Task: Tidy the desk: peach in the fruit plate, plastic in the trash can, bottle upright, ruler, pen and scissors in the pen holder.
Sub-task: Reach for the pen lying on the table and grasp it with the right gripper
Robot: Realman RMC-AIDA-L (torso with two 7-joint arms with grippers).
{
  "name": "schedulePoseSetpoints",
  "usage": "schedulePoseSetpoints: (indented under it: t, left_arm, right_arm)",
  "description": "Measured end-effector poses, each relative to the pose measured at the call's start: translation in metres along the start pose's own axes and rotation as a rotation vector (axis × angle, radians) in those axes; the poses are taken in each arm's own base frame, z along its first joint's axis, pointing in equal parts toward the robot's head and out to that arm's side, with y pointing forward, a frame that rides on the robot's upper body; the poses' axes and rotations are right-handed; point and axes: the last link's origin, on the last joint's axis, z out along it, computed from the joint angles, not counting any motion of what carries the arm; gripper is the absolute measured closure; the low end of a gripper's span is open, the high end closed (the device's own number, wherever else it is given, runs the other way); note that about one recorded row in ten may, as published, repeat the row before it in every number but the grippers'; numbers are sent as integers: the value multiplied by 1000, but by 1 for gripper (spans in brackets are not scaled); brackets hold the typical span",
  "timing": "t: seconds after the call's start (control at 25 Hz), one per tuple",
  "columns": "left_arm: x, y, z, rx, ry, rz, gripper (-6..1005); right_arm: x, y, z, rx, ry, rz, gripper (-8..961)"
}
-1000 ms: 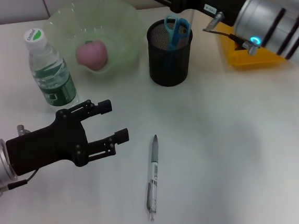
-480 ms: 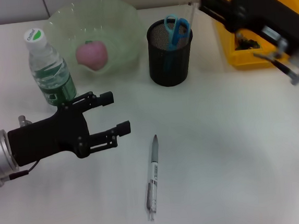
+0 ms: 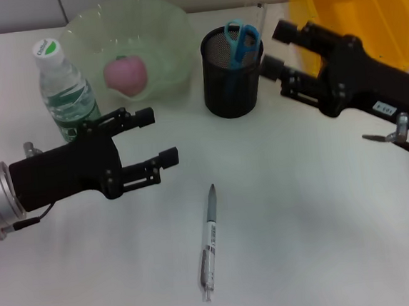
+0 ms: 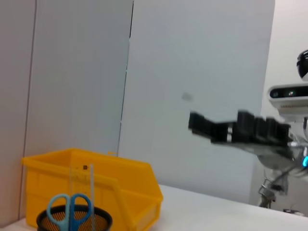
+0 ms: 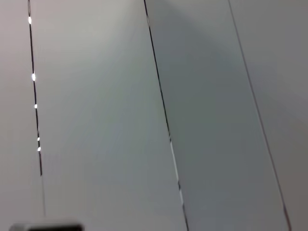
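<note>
1. You had the pen (image 3: pixel 210 244) lying flat on the white desk (image 3: pixel 325 221), well in front of the pen holder (image 3: pixel 232 72). Its long axis ran nearly front to back, tilted a little, with the dark pointed end toward the holder and the clear end toward the robot.
2. Your left gripper (image 3: pixel 153 137) hung above the desk just left of the pen, beside the upright bottle (image 3: pixel 67 93). Its fingers were spread wide, pointing to the robot's right, and they held nothing.
3. Your right gripper (image 3: pixel 276 49) sat just right of the pen holder, pointing toward it, with its fingers parted and empty.
4. The scissors (image 3: pixel 240 39) stood in the holder, blue handles up; the left wrist view showed a clear ruler (image 4: pixel 81 180) upright beside them.
5. The peach (image 3: pixel 126 75) rested in the fruit plate (image 3: pixel 168 20), and the yellow bin (image 3: pixel 364 10) stood behind the right arm.
6. Against a second before, your right arm had swung down from the far edge, uncovering the bin. Your left gripper had edged slightly up and toward the far edge. The pen, bottle, peach and scissors had not moved.
</note>
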Motion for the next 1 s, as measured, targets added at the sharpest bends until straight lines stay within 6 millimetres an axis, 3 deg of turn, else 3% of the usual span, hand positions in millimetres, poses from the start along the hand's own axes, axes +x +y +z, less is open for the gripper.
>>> schedulePoseSetpoints:
  t: [1.0]
  left_arm:
    - [5,-1,5,11,43,21,202]
  right_arm:
    - [6,1,-11,-48,114,-3,281]
